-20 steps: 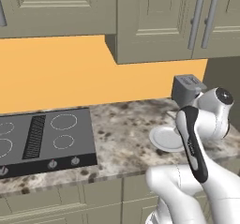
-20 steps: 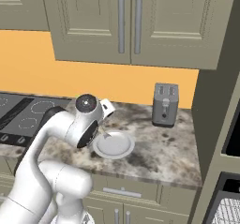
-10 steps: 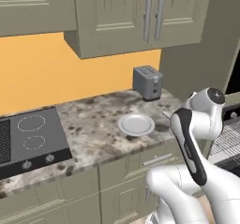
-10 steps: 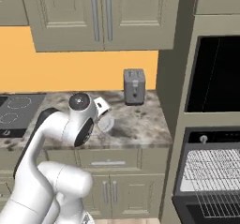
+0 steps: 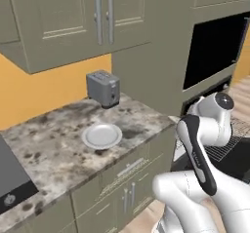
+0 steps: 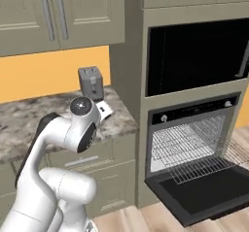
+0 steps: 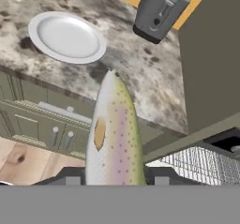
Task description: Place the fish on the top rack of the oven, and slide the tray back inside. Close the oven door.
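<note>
The speckled granite surface carries a round white plate, now empty, and a grey metal toaster. Beside it stands the built-in oven, its dark rectangular oven door lowered and the silver wire-grid top rack drawn partly out. Over the last second the base has turned right, bringing the oven into view. The tool is clamped on the slender silver-grey, pink-flanked fish, held above the cabinet fronts. Judgement: transport is under way; placement on the rack is next.
</note>
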Robot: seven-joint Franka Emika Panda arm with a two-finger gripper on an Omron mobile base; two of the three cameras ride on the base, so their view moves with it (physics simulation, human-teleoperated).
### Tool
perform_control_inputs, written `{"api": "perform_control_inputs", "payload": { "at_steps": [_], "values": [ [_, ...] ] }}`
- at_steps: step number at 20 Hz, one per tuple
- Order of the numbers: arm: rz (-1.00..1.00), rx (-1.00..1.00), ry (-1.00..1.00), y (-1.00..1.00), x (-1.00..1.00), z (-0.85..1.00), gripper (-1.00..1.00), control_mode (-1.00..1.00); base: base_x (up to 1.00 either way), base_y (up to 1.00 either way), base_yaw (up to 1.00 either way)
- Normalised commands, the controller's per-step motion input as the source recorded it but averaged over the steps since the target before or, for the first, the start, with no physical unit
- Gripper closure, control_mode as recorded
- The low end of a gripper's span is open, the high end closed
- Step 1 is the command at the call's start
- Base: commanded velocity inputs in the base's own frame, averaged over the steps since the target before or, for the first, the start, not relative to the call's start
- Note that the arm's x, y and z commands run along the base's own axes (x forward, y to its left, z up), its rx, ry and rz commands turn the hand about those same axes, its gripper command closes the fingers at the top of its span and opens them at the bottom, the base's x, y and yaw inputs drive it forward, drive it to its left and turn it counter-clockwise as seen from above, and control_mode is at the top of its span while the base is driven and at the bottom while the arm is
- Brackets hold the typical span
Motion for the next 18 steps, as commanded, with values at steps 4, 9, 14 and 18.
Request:
{"api": "perform_control_inputs", "payload": {
  "at_steps": [4,9,14,18],
  "values": [
    [0.0,0.0,0.0,0.0,0.0,0.0,1.0,1.0,0.08,-0.15,-0.49],
    [0.0,0.0,0.0,0.0,0.0,0.0,1.0,1.0,0.14,-0.04,-0.5],
    [0.0,0.0,0.0,0.0,0.0,0.0,1.0,1.0,0.4,0.0,-0.47],
    [0.0,0.0,0.0,0.0,0.0,0.0,1.0,1.0,0.57,0.0,-0.44]
  ]
}}
